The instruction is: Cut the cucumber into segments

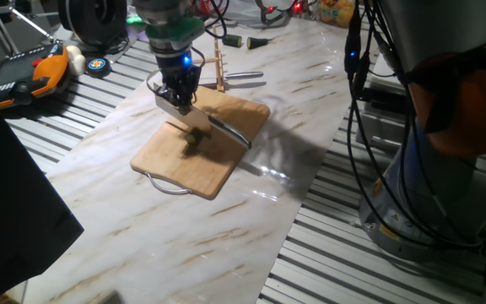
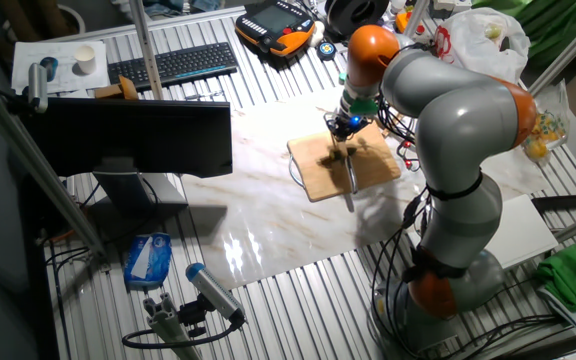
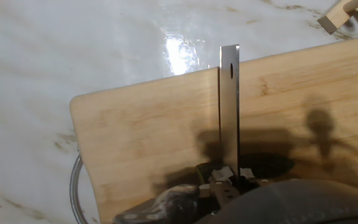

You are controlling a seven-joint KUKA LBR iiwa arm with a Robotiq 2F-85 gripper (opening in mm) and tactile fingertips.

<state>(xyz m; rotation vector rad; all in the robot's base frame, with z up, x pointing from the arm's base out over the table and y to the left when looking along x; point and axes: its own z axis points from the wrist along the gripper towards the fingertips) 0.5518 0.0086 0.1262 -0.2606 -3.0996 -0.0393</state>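
Gripper [image 1: 178, 99]: clenched on knife [image 1: 226, 128]
Cucumber [image 1: 197, 138]: under blade; board [image 1: 175, 165] centre, handle at 6 o'clock

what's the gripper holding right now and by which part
The gripper holds a knife by its blade, just above the cucumber, the handle reaching out over the wooden board.

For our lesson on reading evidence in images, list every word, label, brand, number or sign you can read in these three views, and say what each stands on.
No text can be read in any view.
Keyboard: key legends too small.
Blue packet: print blurred.
Orange handheld pendant: markings too small.
Round puck: its mark is blurred.
Knife blade, wooden board, gripper: no lettering visible.
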